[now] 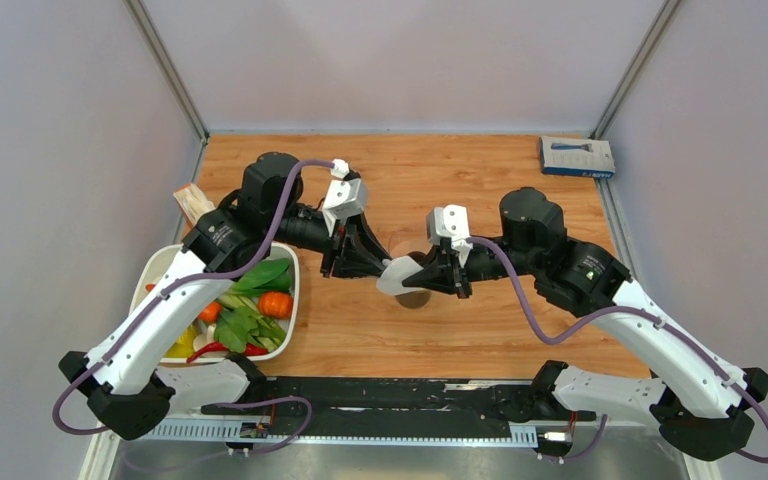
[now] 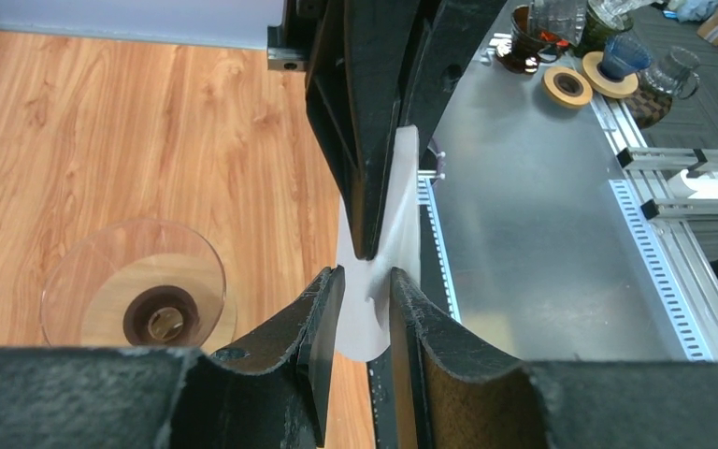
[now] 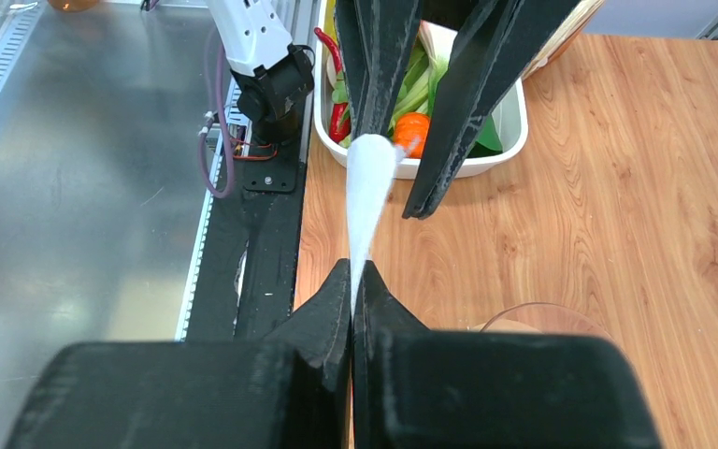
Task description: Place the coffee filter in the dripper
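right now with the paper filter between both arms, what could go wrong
1. The left fingers stand parted, so the thin white paper filter is pinched only by the shut right fingers and could twist or slip.
2. It looks folded flat, not opened into a cone, so it might lie across the clear funnel-shaped dripper instead of seating.

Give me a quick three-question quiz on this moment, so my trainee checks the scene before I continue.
1. True or false: the thin white paper coffee filter already sits inside the clear funnel-shaped dripper.
2. Which is shut on the filter? A) left gripper B) right gripper
3. Fill in: the white tub of vegetables stands on the ___ arm's side.
Key: 1 false; 2 B; 3 left.
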Robot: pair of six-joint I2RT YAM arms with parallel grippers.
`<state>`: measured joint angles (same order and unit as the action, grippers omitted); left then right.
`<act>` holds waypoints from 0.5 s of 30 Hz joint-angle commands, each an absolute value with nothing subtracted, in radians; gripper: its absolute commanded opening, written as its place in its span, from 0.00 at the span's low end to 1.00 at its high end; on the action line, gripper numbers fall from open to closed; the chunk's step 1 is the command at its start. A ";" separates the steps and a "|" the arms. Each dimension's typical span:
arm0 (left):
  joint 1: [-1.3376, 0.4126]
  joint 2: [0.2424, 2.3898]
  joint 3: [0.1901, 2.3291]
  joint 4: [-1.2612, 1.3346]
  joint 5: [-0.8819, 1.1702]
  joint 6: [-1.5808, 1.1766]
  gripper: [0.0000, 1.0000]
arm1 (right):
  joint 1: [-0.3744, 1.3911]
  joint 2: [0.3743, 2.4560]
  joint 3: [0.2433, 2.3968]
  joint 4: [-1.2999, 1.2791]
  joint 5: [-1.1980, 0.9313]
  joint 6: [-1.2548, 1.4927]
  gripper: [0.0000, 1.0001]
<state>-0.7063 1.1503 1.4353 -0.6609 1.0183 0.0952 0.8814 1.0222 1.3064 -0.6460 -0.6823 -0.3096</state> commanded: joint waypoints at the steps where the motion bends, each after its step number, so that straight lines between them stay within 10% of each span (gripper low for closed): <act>1: -0.712 1.125 1.408 -0.630 0.999 0.102 0.35 | 0.885 1.011 1.348 -0.586 -0.705 -0.289 0.00; 15: -0.712 1.032 1.206 -0.412 0.991 0.008 0.37 | 0.881 1.000 1.357 -0.563 -0.691 -0.262 0.00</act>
